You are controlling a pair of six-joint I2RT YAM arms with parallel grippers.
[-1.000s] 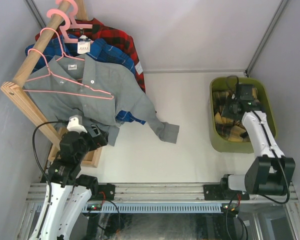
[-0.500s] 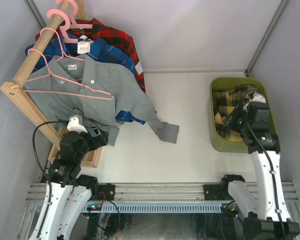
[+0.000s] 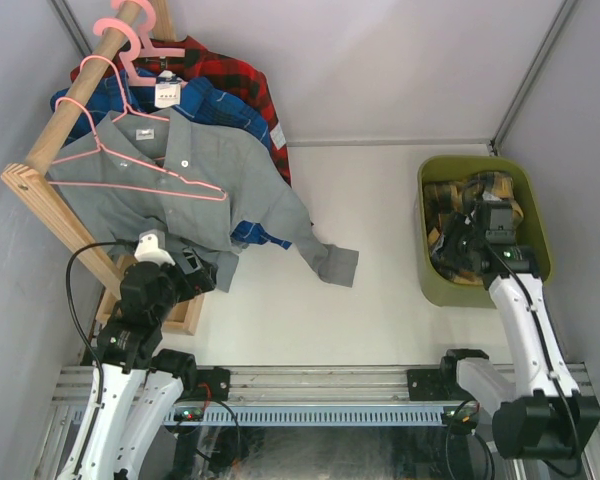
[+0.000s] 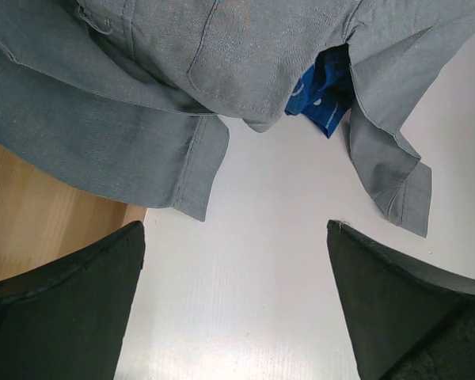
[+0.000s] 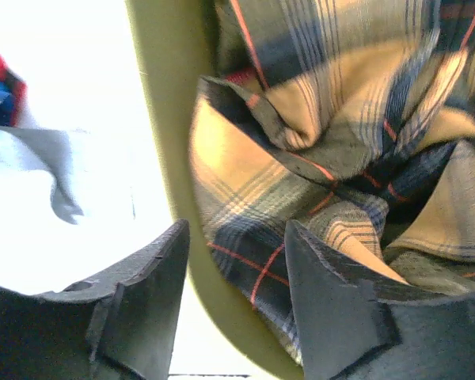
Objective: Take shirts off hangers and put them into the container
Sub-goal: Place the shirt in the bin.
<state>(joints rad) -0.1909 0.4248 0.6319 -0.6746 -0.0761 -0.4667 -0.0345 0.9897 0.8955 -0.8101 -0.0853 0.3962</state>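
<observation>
The yellow-black plaid shirt lies crumpled in the olive-green container at the right. My right gripper hovers over it, jaws apart with nothing between them; in the right wrist view the right gripper looks down on the plaid shirt and the container wall. The grey shirt hangs on a pink hanger, in front of the blue plaid shirt and the red-black plaid shirt. My left gripper is wide open below the grey shirt's hem.
A thick wooden rail carries the hangers; an empty pink hanger sits at its near end. The rail's wooden base board lies by my left arm. The grey sleeve trails onto the white table. Walls close in on three sides.
My right arm has shifted about over the container and its jaws have spread wider; the yellow plaid shirt has settled in the bin. The left arm has not moved.
</observation>
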